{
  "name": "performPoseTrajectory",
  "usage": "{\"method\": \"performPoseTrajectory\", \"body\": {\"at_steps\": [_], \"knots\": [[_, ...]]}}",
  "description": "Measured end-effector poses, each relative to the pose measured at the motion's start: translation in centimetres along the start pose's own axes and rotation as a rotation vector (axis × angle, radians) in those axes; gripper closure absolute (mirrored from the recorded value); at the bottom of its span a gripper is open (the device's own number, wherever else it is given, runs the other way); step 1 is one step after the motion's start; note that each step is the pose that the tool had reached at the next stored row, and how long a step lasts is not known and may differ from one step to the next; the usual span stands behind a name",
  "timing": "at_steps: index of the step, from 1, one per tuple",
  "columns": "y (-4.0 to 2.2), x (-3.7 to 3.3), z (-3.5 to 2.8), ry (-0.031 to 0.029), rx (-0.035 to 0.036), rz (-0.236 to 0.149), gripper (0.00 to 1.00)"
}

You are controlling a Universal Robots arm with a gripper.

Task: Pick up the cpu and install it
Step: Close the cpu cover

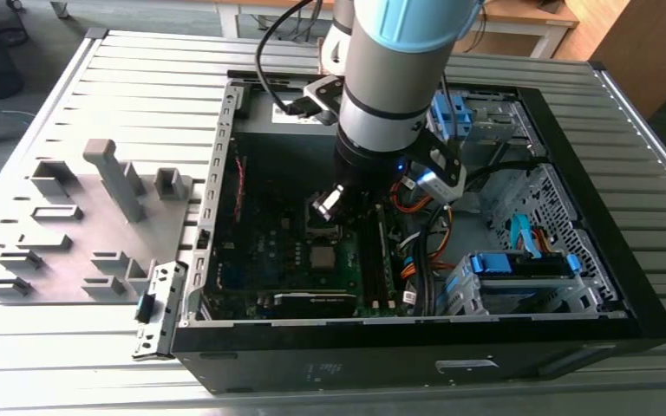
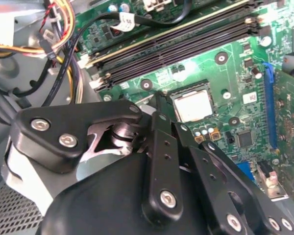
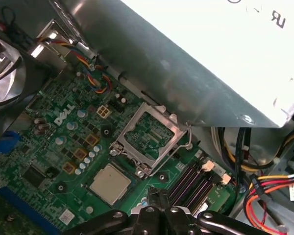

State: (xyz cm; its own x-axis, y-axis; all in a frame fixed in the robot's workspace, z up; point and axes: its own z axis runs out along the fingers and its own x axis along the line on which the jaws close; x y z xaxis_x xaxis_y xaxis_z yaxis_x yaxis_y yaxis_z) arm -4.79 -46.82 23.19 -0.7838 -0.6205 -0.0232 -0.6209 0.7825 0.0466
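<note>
1. White logo lettering (image 3: 64,119) on the green motherboard (image 3: 44,147), first wrist view.
2. Dark letters (image 3: 277,18) on the pale metal housing (image 3: 210,49), cut off.
3. Small white sticker (image 2: 250,97), second wrist view: unreadable.

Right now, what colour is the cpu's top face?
Dull grey-silver. The cpu shows best in the first wrist view, against the green motherboard.

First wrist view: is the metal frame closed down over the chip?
No, the metal frame stands beside the chip, whose grey face lies uncovered on the green board.
</note>
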Motion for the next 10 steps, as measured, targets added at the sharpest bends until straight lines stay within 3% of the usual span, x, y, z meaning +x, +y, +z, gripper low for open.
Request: {"method": "performPoseTrajectory", "body": {"at_steps": [3,10], "knots": [[0.0,0.0,0.0,-0.0143,-0.0182,-0.016,0.89],[-0.03,-0.02,0.08,-0.0154,-0.0197,-0.019,0.89]]}}
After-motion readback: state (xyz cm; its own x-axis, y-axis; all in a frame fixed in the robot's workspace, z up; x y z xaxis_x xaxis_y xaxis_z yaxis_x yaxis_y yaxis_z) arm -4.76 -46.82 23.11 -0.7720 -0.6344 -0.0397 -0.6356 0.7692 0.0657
